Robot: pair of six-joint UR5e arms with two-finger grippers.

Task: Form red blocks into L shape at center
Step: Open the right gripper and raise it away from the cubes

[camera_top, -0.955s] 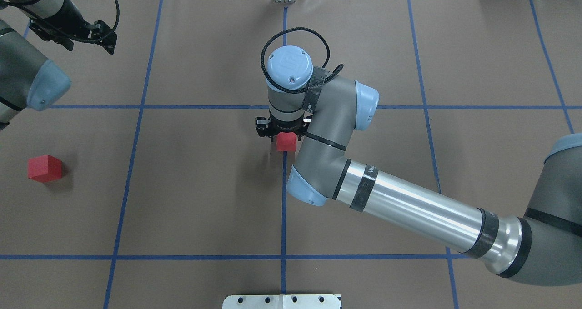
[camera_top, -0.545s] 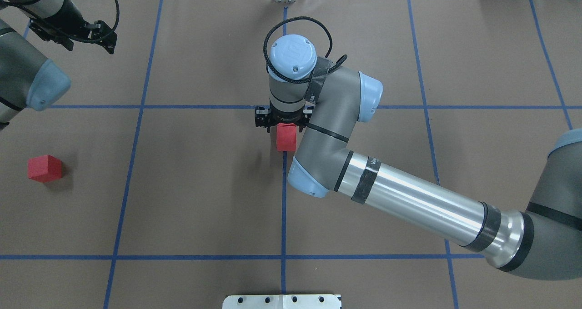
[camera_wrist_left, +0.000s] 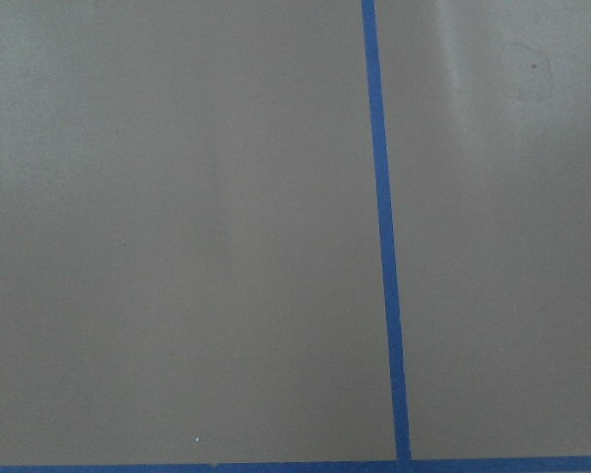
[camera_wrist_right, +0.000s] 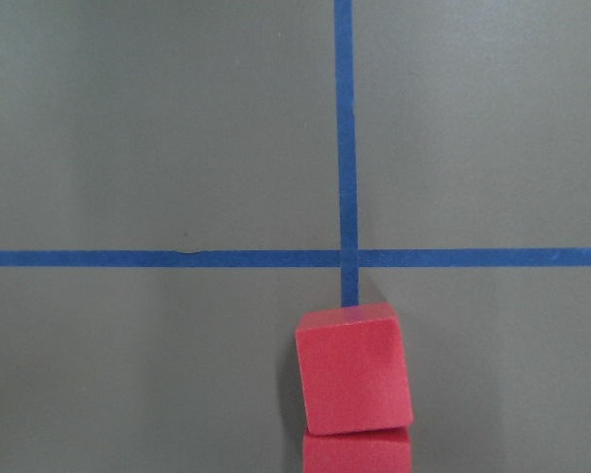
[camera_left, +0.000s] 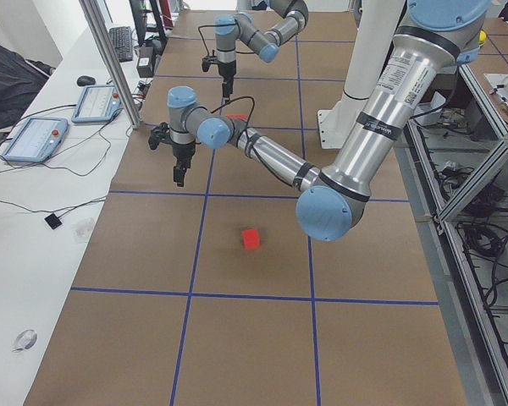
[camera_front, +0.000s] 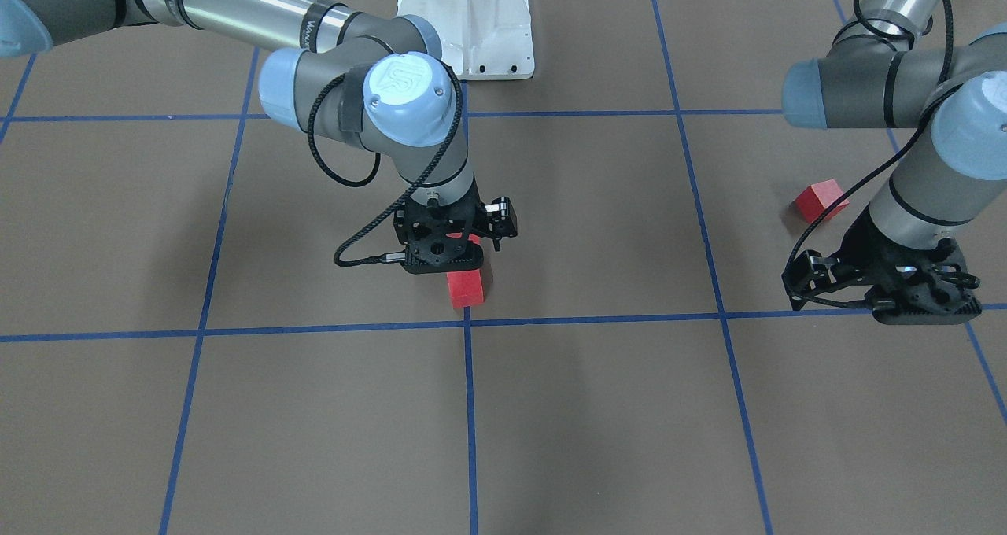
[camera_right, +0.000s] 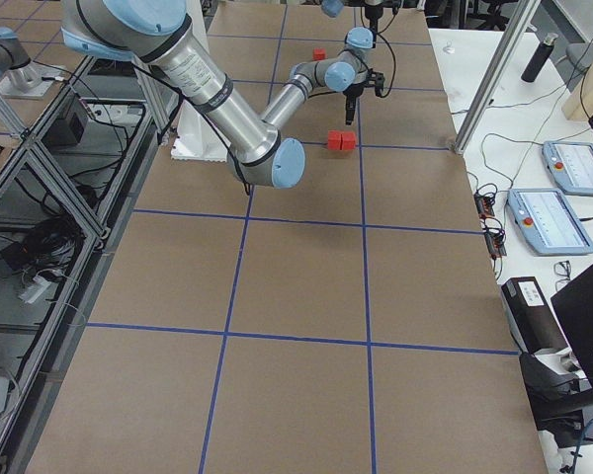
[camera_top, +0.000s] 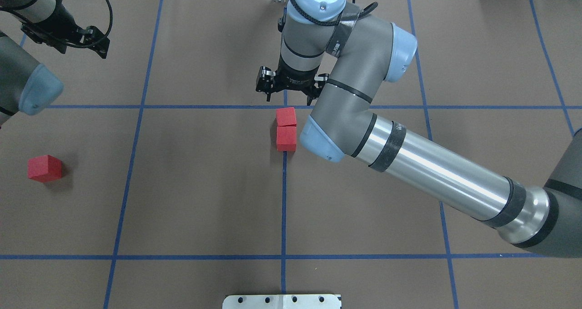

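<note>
Overhead shows two touching red blocks (camera_top: 286,138); front view mostly hides one.

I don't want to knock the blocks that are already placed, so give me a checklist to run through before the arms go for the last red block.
1. Two placed blocks touching, in line beside the center crossing: ok.
2. Right claw open and off those blocks: ok.
3. Third block joined into the L: not ok, it sits alone far to the robot's left.
4. Left claw open for a pick: ok.
</note>
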